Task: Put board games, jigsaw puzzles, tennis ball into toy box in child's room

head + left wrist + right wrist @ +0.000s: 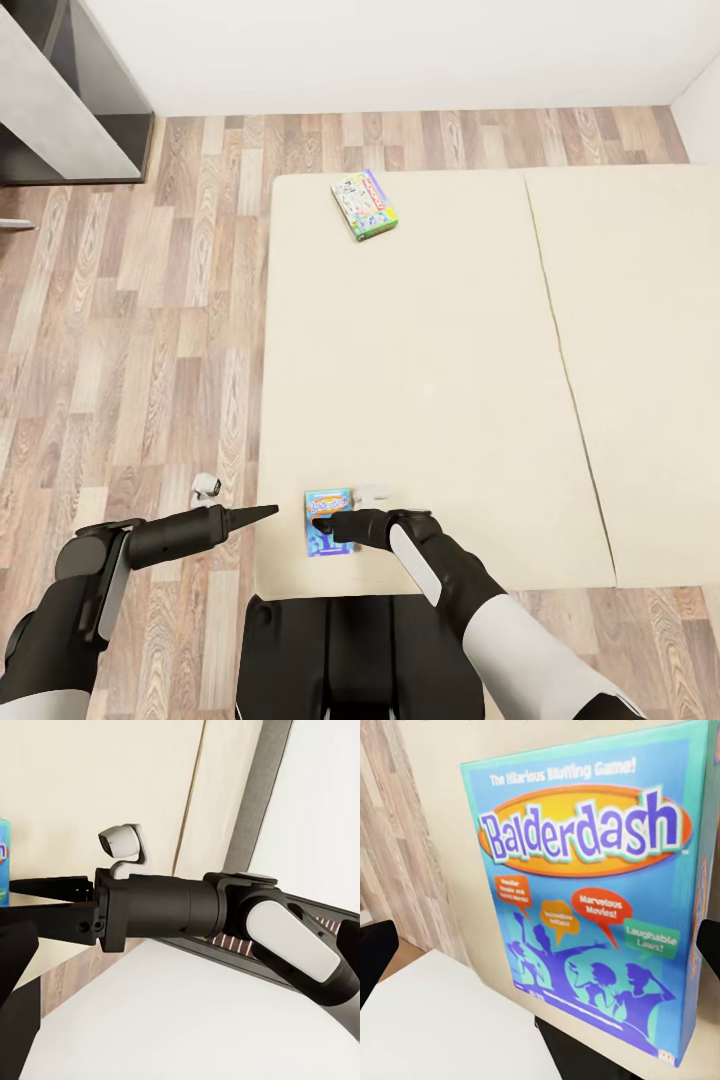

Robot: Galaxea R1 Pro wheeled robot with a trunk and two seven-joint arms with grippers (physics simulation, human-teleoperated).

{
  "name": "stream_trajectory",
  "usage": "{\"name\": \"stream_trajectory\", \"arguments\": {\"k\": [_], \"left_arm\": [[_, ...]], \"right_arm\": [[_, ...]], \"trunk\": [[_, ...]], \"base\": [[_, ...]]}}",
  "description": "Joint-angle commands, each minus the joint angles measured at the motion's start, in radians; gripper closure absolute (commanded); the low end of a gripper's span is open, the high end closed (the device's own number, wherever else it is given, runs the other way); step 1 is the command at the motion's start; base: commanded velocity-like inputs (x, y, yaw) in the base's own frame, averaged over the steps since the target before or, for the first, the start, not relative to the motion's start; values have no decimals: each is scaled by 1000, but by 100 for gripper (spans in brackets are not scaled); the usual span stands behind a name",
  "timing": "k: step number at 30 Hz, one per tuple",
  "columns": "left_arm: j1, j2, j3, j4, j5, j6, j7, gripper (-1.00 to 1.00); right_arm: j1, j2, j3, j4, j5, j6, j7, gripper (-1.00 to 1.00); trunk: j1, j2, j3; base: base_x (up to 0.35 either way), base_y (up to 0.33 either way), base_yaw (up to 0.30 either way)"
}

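Two board games (328, 520) (365, 204) on bed (420, 380)

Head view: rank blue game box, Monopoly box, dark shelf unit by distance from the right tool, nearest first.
1. Blue game box, at the right tool, on the bed's near edge.
2. Monopoly box, on the bed's far side.
3. Dark shelf unit, far left corner.

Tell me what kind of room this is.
Likely a bedroom: a wide beige mattress fills most of the head view, on a wood-plank floor by a white wall. Two board games lie on it, a Balderdash box and a Monopoly box.
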Motion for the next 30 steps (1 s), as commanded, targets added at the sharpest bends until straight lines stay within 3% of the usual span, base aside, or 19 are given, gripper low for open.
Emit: {"name": "stream_trajectory", "arguments": {"k": [1, 30], "left_arm": [[0, 0, 0, 0, -1, 10, -4, -100], [0, 0, 0, 0, -1, 10, -4, -100]], "right_arm": [[0, 0, 0, 0, -1, 4, 1, -100], [0, 0, 0, 0, 0, -12, 2, -100]], "trunk": [[1, -2, -1], [1, -2, -1]], "base": [[0, 2, 0], [0, 24, 60]]}}
